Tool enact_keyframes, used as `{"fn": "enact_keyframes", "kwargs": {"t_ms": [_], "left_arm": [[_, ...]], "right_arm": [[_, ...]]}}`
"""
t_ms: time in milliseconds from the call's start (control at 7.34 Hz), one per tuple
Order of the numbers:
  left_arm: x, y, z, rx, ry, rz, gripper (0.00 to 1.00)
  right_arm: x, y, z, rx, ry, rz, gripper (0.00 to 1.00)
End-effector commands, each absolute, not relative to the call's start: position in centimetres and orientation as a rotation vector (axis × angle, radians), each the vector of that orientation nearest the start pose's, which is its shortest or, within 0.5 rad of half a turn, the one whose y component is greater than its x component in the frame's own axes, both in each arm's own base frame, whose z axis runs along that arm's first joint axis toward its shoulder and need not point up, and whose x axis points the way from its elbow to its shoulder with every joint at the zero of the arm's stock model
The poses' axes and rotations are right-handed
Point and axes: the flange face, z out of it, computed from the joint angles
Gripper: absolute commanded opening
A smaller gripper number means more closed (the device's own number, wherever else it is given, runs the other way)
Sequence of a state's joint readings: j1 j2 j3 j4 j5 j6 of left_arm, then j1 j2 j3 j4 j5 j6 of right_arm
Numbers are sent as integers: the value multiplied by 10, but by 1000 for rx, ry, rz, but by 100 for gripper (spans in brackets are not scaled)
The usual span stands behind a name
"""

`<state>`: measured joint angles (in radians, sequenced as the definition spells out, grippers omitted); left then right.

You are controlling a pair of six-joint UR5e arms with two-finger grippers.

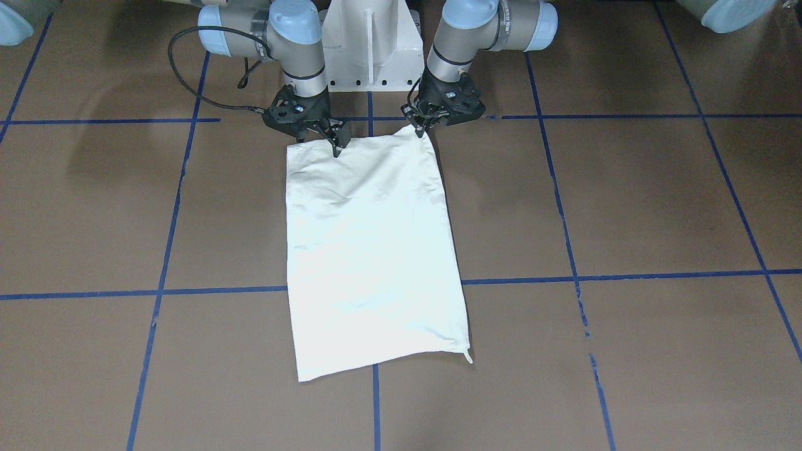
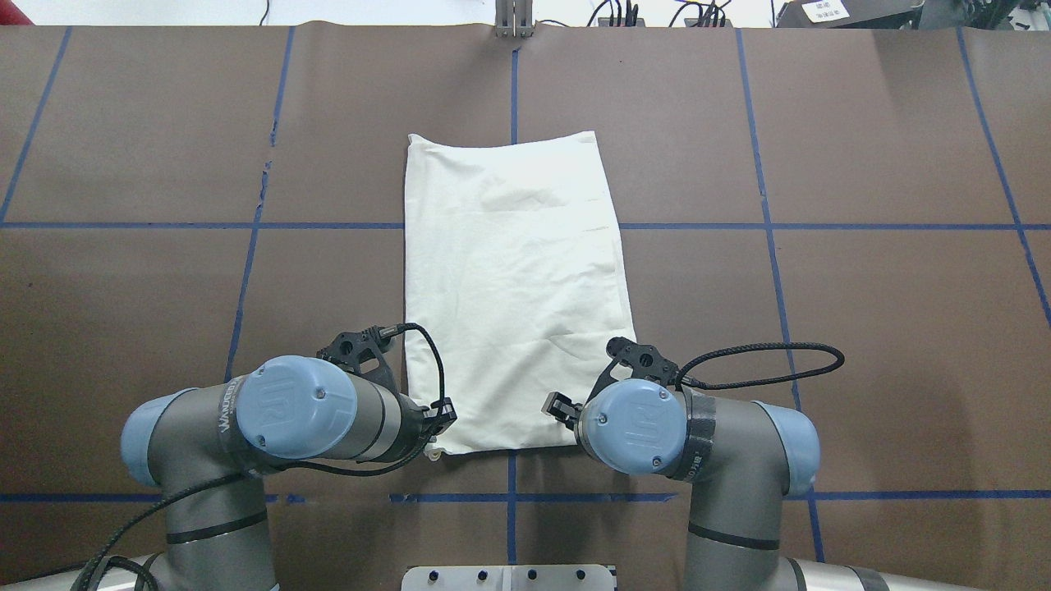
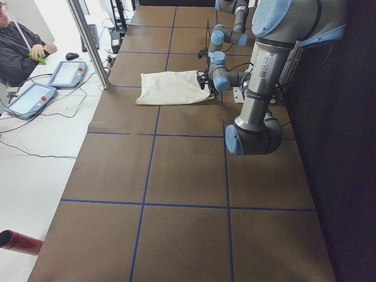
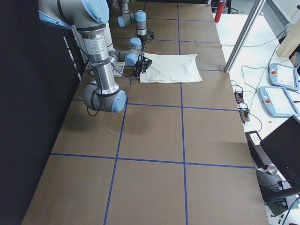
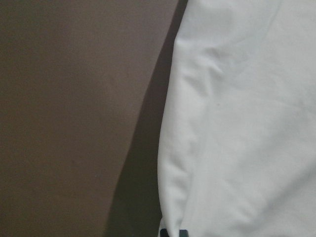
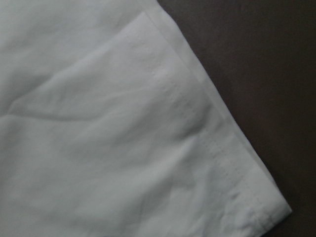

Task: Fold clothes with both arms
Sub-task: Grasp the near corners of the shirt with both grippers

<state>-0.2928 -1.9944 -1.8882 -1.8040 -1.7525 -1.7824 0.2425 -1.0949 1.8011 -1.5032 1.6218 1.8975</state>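
Cloth lying flat; left gripper (image 1: 418, 129) seemingly clamped on its corner; right gripper (image 1: 321, 143) spread, fingertip touching edge.

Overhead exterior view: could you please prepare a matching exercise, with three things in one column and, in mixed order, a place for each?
Things
1. cream-white cotton cloth
2. black two-finger left end effector
3. black two-finger right end effector

Places
A. at the cloth's near edge, on the view's right
B. at the cloth's near edge, on the view's left
C. flat on the brown table, across the centre blue tape line

Pairs: 1-C, 2-B, 3-A
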Motion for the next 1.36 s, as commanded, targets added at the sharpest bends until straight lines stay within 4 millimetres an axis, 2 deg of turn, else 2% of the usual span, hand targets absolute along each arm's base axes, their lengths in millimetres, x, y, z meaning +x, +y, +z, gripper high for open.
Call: {"fn": "enact_keyframes", "kwargs": {"t_ms": [0, 1226], "left_arm": [[542, -286, 259, -126, 981, -378, 0], [545, -285, 261, -127, 979, -374, 0]], "right_arm": [[-591, -279, 286, -81, -777, 522, 100], [-585, -278, 292, -85, -762, 525, 99]]}}
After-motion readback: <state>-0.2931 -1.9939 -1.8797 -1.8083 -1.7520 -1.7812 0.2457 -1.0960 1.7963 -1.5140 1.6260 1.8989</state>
